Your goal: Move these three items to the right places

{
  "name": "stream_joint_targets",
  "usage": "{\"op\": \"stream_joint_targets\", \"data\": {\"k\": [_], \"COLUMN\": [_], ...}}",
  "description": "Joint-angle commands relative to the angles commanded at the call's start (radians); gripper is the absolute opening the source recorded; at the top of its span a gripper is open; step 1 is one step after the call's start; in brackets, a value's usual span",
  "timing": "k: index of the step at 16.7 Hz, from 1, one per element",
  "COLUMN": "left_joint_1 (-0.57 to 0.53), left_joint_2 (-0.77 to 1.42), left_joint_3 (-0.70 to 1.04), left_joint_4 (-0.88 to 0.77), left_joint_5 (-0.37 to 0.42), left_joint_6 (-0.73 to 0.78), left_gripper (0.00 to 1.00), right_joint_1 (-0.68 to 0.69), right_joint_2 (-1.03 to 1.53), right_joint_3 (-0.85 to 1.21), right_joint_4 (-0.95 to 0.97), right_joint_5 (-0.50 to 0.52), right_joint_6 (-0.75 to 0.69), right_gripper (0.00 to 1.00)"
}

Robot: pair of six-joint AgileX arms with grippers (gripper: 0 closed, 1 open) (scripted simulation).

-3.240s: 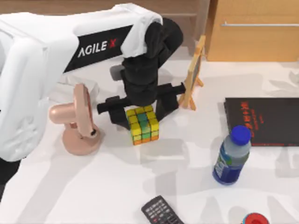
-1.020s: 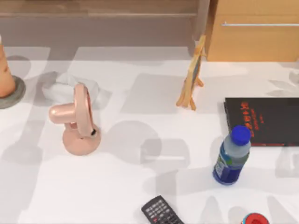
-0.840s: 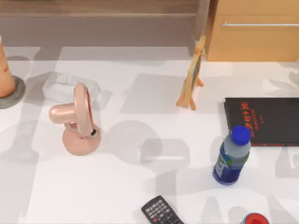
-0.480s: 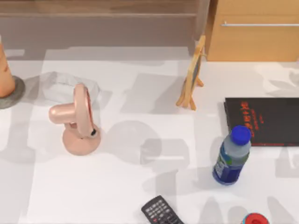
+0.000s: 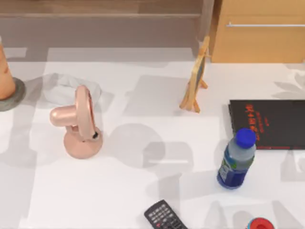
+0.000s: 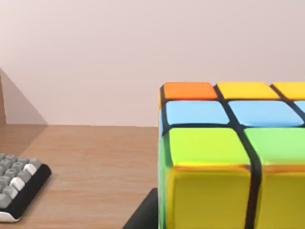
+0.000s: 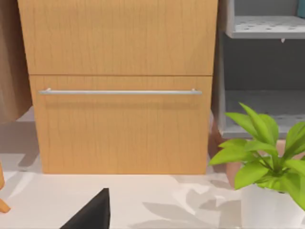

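One puzzle cube (image 6: 228,157) fills the left wrist view, above a wooden surface with one keyboard (image 6: 19,188) nearby; can't tell either pincer's state. One peach vase (image 5: 5,71) at worktop (image 5: 143,191) left edge. One fan (image 5: 78,121), one bottle (image 5: 237,160), one black book (image 5: 269,124).

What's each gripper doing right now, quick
Left gripper: puzzle cube fills its wrist view close up; fingers cannot be told.
Right gripper: cannot be told.
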Motion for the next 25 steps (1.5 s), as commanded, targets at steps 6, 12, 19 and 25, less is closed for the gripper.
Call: {"op": "stream_joint_targets", "data": {"k": [6,12,19,25], "left_joint_1": [0.008,-0.004,-0.004,-0.004], "left_joint_2": [0.212,0.371,0.373,0.373], "left_joint_3": [0.287,0.379,0.380,0.380], "left_joint_4": [0.035,-0.110,-0.112,-0.112], "left_joint_5": [-0.073,0.020,0.021,0.021], "left_joint_6": [-0.019,0.021,0.021,0.021], "left_gripper": [0.00,0.00,0.23,0.68], "right_joint_1": [0.000,0.000,0.000,0.000], "right_joint_2": [0.000,0.000,0.000,0.000], "right_joint_3": [0.000,0.000,0.000,0.000], "right_joint_4": [0.000,0.000,0.000,0.000], "right_joint_5": [0.000,0.000,0.000,0.000], "right_joint_6": [0.000,0.000,0.000,0.000], "right_gripper": [1.00,1.00,1.00,1.00]}}
